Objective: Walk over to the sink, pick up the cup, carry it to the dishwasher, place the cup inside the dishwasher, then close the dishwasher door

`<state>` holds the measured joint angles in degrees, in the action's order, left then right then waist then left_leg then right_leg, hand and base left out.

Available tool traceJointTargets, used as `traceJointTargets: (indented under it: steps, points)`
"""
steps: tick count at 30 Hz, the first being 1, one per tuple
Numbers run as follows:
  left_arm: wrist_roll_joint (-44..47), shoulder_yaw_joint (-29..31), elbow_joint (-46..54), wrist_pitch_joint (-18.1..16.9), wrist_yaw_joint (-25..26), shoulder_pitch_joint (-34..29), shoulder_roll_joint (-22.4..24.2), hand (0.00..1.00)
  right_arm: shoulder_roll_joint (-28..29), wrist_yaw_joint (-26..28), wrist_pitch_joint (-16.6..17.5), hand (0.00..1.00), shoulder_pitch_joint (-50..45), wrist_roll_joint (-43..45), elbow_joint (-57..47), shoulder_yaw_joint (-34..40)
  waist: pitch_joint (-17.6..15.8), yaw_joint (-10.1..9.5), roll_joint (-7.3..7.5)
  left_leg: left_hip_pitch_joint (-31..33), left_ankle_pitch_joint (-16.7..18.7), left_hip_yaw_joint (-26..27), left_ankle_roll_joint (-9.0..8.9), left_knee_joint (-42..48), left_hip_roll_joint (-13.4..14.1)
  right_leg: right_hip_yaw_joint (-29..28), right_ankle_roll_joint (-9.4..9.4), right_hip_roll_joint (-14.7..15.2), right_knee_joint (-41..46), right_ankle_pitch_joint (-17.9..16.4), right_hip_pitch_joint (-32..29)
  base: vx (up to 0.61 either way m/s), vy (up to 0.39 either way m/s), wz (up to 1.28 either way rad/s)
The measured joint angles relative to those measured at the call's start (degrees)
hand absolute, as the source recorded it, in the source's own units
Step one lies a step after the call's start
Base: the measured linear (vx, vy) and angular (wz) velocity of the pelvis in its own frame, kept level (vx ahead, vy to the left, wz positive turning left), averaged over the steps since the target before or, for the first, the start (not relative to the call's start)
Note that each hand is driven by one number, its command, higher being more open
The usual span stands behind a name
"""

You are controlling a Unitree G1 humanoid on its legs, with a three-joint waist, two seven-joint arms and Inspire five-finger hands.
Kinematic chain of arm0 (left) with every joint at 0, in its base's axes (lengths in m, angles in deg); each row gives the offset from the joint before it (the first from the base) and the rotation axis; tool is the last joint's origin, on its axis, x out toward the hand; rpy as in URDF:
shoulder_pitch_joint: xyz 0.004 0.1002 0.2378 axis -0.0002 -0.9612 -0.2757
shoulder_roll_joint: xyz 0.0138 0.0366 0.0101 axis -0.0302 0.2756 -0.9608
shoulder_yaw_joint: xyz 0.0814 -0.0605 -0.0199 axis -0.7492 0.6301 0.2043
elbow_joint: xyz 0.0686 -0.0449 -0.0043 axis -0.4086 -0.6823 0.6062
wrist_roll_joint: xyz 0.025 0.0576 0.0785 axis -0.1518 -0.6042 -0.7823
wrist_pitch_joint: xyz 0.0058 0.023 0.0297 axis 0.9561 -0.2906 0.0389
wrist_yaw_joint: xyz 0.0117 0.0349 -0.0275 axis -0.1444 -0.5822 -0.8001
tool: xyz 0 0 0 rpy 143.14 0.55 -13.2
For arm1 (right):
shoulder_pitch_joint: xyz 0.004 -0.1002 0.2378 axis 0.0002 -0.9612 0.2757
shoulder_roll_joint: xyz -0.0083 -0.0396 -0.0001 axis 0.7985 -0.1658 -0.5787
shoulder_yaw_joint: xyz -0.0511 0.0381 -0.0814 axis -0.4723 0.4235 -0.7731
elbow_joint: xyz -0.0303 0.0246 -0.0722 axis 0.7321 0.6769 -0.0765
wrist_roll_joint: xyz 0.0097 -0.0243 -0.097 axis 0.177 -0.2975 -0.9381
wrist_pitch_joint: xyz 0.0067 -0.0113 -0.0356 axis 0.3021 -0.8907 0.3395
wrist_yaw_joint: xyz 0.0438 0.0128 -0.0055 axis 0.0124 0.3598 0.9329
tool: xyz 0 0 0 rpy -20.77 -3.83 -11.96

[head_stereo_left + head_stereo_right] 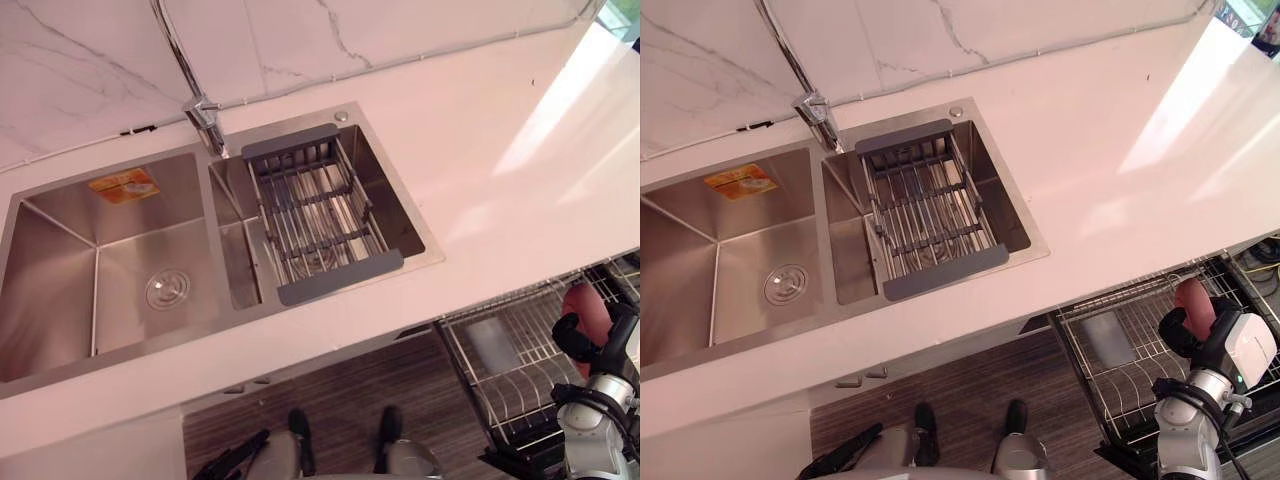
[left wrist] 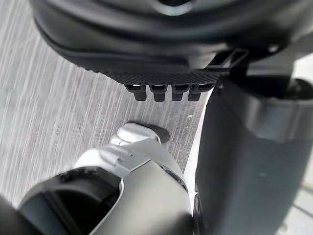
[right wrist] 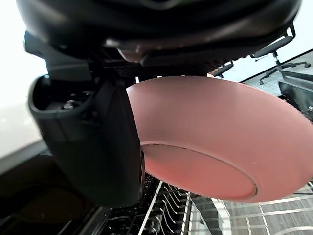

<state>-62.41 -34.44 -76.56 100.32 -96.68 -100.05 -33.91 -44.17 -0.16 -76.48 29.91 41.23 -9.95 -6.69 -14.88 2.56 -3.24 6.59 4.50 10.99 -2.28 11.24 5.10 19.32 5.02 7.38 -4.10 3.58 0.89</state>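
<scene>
Right hand (image 3: pixel 90 147), curled round the pink cup (image 3: pixel 210 137), holds it over the pulled-out dishwasher rack (image 1: pixel 1110 385); pickup and carry look done, placing and door-closing remain

Bright daylight all round. A broad sunlit streak crosses the white counter (image 1: pixel 520 130) right of the sink (image 1: pixel 120 260), washing out toward the far corner. Soft sheen on the sink's steel walls; the floor (image 1: pixel 350 390) in front of the sink sits dimmer.
</scene>
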Motion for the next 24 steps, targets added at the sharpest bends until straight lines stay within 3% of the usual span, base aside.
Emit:
traceJointTargets:
  steps: [5,13,15,19,24]
  points:
    - [-2.26,-4.39,0.54,-4.4,0.43,1.36,-1.56,1.0,0.05,1.22,-0.99,0.0,2.01,0.93,0.47,-0.14,-2.0,0.14,-0.91,1.17,-0.08,0.47,0.11,0.22,0.04,-0.98,-0.06,-0.01,0.18,0.56,-1.72,-0.01,0.002,-0.1]
    - [-11.62,-14.49,7.49,-9.7,7.59,6.94,-2.93,1.0,-4.96,4.6,-3.28,0.0,9.44,0.77,0.84,-4.86,-8.21,1.44,-1.62,5.41,1.05,0.67,0.59,3.2,0.35,-4.19,-0.04,0.02,1.08,2.05,-6.8,-0.03,0.022,-0.19]
    - [-13.44,-17.03,9.17,-9.56,8.74,9.21,-3.0,1.0,-6.67,5.44,-4.06,0.0,10.55,0.81,1.41,-5.67,-9.41,1.6,-1.87,6.57,1.18,0.8,0.73,3.68,0.23,-4.88,0.02,0.18,1.12,2.64,-8.0,-0.05,0.04,-0.19]
    - [-12.83,-20.35,10.15,-5.23,8.77,13.56,-3.23,1.0,-9.49,5.94,-6.21,0.0,14.01,0.94,7.62,-7.8,-11.03,2.94,-2.53,8.38,1.23,0.81,0.82,4.3,-0.04,-5.71,0.2,0.48,1.17,3.46,-10.08,-0.06,0.03,-0.1]
    - [-3.58,-26.35,-0.84,-4.37,12.55,24.44,-2.38,1.0,-9.99,2.34,-5.73,0.0,21.33,3.36,17.45,-14.94,-11.7,3.01,-3.04,10.7,1.2,0.82,0.86,5.41,0.08,-6.89,0.0,0.39,1.17,4.68,-12.43,-0.08,0.012,-0.11]
